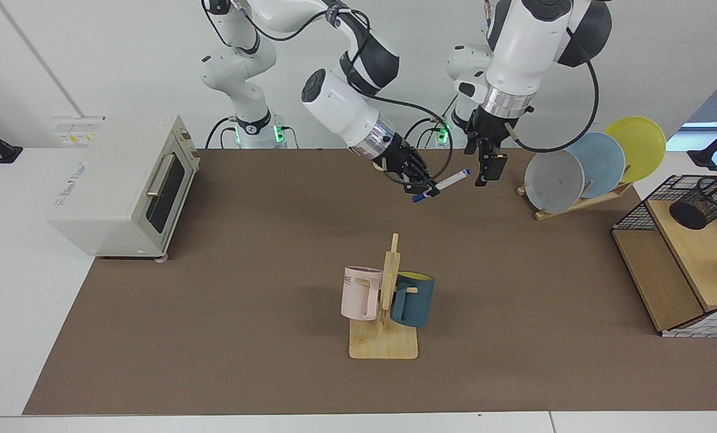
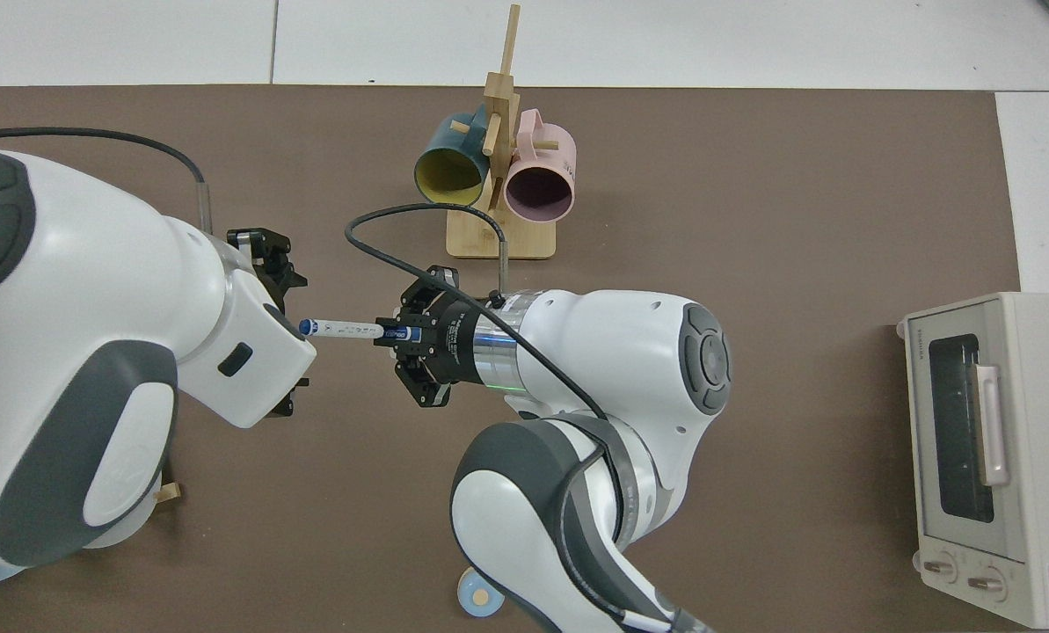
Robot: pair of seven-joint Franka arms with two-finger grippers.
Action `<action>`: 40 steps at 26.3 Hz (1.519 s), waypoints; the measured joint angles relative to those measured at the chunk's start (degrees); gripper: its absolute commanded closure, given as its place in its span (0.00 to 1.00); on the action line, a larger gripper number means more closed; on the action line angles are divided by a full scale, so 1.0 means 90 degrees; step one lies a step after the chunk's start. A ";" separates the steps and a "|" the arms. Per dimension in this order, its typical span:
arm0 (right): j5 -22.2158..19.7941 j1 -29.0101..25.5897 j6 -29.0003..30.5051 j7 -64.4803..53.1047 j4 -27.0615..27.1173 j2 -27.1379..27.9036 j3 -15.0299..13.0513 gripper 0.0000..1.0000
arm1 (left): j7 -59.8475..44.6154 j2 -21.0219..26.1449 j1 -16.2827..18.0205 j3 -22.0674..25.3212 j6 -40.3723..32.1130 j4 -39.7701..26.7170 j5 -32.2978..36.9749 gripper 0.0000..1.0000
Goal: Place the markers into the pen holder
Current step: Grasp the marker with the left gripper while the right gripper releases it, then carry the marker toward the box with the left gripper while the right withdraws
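Two arms lean in over the brown surface [image 1: 214, 313] and meet above its far middle. The right arm comes from its base at the facing view's left, elbow high, forearm sloping down and across, and its right gripper [image 1: 423, 186] hangs clear of the surface with its fingers pinching one end of the marker [image 1: 450, 180]. The left arm drops steeply from above, wrist bent down, so that the left gripper [image 1: 489, 171] points at the surface just beside the marker's free tip. From above, the left gripper's fingers [image 2: 269, 255] show spread on either side of that tip; whether they touch it I cannot tell.

One marker is in play: a slim white barrel, tilted, its blue tip [image 2: 305, 326] stuck out past the right fingers toward the left gripper.

One pen holder [image 1: 704, 201], black mesh, stands upright on the upper wooden shelf of the wire rack [image 1: 674, 264] at the surface's end, well apart from both grippers. Two mugs hang on one wooden stand [image 1: 388, 300], a pink mug [image 1: 359, 291] and a dark blue mug [image 1: 413, 299]. Three plates lean in one plate rack [image 1: 574, 204], grey, light blue and yellow. One toaster oven [image 1: 124, 183] sits at the other end.
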 measured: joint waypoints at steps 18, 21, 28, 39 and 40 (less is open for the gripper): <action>0.0006 0.0049 0.0018 0.0025 0.0026 0.0038 -0.0019 1.00 | 0.0049 0.0016 -0.0146 -0.0079 0.0506 -0.0315 -0.0007 1.00; 0.0006 0.0053 0.0021 0.0025 0.0029 0.0042 -0.0015 1.00 | 0.0056 0.0017 -0.0145 -0.0064 0.0523 -0.0319 -0.0013 1.00; -0.0019 0.0058 0.0021 -0.0029 0.0036 0.0042 -0.0024 0.00 | 0.0055 0.0017 -0.0146 -0.0064 0.0508 -0.0322 -0.0013 1.00; -0.2659 -0.0338 -0.1971 -0.1720 0.0073 -0.0391 -0.0160 0.00 | 0.0053 0.0017 -0.0093 0.0295 0.0357 -0.0357 0.0241 1.00; -0.2849 -0.0446 -0.2256 -0.1989 0.0073 -0.0458 -0.0166 0.00 | 0.0053 0.0017 -0.0088 0.0413 0.0354 -0.0359 0.0273 1.00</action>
